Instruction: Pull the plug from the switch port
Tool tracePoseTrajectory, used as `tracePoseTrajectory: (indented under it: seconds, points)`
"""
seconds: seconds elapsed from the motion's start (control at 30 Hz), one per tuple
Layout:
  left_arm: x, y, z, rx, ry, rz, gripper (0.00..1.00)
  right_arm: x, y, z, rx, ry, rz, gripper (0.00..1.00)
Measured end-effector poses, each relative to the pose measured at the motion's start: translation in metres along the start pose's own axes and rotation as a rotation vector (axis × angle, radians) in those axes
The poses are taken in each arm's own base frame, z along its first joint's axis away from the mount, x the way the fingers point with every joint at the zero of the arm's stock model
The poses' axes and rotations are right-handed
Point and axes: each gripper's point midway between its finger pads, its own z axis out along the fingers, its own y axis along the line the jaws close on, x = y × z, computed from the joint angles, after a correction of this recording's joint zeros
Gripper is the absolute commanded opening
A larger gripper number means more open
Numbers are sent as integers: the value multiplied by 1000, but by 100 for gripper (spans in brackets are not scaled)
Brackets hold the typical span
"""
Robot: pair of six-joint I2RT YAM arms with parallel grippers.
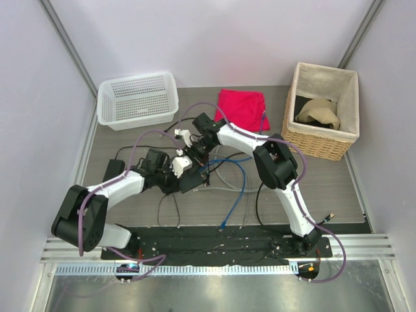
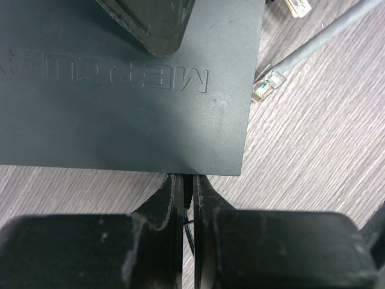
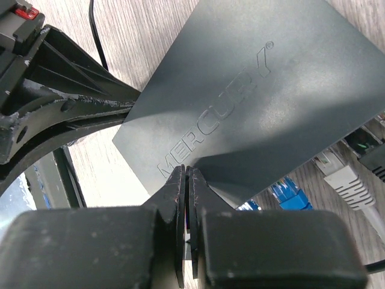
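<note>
The switch (image 2: pixel 120 108) is a flat matte black box marked MERCURY, lying on the wood-grain table; it also shows in the right wrist view (image 3: pixel 252 90) and, mostly hidden under the grippers, in the top view (image 1: pixel 194 179). My left gripper (image 2: pixel 187 180) is shut on a thin black plug (image 2: pixel 189 183) at the switch's near edge, its cable running back between the fingers. My right gripper (image 3: pixel 187 173) is shut, its tips resting on the switch's top face. In the top view both grippers (image 1: pixel 184 174) (image 1: pixel 195 159) meet over the switch.
Blue plugs (image 3: pixel 289 195), a grey plug (image 3: pixel 344 180) and a black one sit along the switch's other edge. A loose grey network plug (image 2: pixel 264 84) lies beside it. Cables loop right (image 1: pixel 237 175). White basket (image 1: pixel 138 99), red cloth (image 1: pixel 242 107), wicker basket (image 1: pixel 322 110) stand behind.
</note>
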Motion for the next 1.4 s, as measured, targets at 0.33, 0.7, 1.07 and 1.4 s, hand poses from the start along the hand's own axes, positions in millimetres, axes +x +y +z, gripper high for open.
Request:
tracePoseTrajectory:
  seconds: [0.33,0.7,1.07,1.4]
  points:
    - [3,6,-1,-68,-36,57,0,0,1,2,-2,-10,12,1]
    - [13,4,-11,-39,41,95,0,-5,1,10,74,-15,55,1]
    - [55,23,-43,-86,141,203,0,0,-26,18,156,-11,81,1]
    - [55,29,-42,-90,156,252,0,-2,-30,10,138,-30,87,1]
